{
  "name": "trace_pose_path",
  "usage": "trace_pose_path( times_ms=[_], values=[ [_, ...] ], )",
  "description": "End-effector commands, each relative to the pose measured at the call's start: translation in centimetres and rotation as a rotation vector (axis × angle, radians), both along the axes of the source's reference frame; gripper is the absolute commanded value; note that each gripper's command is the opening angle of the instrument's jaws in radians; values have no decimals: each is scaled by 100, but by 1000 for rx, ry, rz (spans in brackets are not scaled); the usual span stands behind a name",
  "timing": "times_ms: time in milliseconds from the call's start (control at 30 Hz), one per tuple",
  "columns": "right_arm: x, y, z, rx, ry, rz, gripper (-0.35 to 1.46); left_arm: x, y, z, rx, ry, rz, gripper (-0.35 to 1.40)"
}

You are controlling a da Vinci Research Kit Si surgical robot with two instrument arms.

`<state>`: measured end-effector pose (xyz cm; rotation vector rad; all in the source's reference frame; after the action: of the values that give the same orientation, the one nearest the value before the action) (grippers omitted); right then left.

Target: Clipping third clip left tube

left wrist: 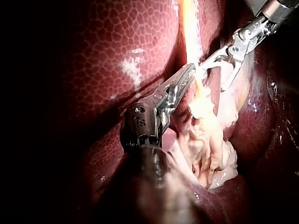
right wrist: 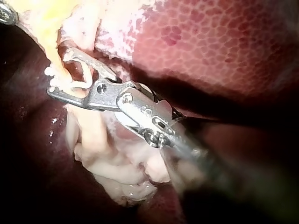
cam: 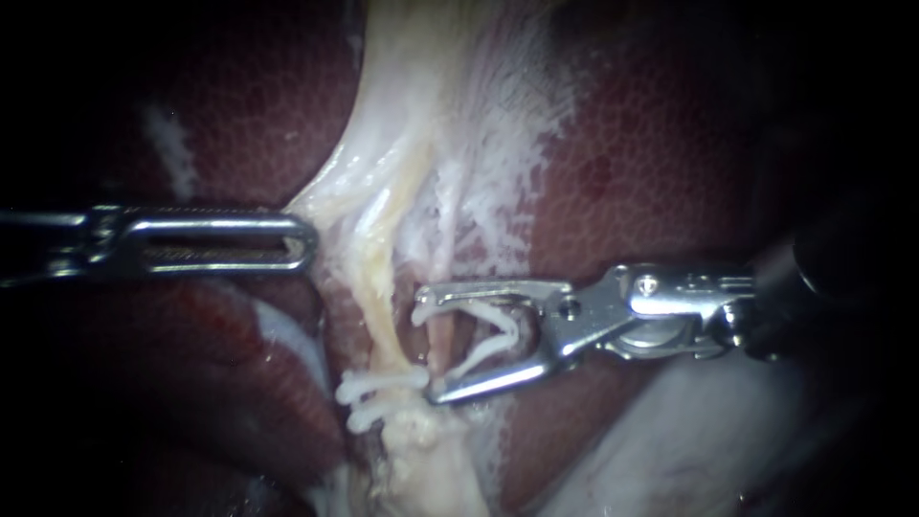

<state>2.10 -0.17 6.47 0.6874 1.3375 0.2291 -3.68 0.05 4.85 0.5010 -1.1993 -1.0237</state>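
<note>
My left instrument (cam: 308, 239) comes in from the left. Its long slotted jaws lie together on the edge of the pale tissue (cam: 330, 196) and hold it stretched; the left wrist view shows the grip at the instrument tip (left wrist: 190, 71). My right instrument (cam: 426, 348) stands with its jaws wide apart, carrying an open white clip (cam: 488, 335) between them. A thin pinkish tube (cam: 440, 330) passes between those jaws. Just left of them runs a yellowish tube (cam: 381, 287). Two white clips (cam: 378, 385) sit closed just left of the lower jaw tip. The right wrist view shows the same loaded jaws (right wrist: 57, 71).
Dark red liver (cam: 661, 144) surrounds the pale stretched tissue on both sides. A pale mound, probably the gallbladder (cam: 689, 431), lies under the right instrument's shaft. Lumpy pale tissue (right wrist: 121, 168) bunches beside the right instrument's wrist.
</note>
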Motion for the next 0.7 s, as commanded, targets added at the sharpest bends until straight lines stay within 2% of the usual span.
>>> trace_pose_path(
  times_ms=[33,633,700],
  values=[
    [5,-2,2,4,1,-3,60,-1,0,-1,-1,0,0,-35],
    [54,-8,7,17,25,-40,60,-3,-4,-2,-3,0,-4,-35],
    [59,-9,7,29,31,-52,60,-3,-4,-2,-3,0,-4,-35]
  ],
)
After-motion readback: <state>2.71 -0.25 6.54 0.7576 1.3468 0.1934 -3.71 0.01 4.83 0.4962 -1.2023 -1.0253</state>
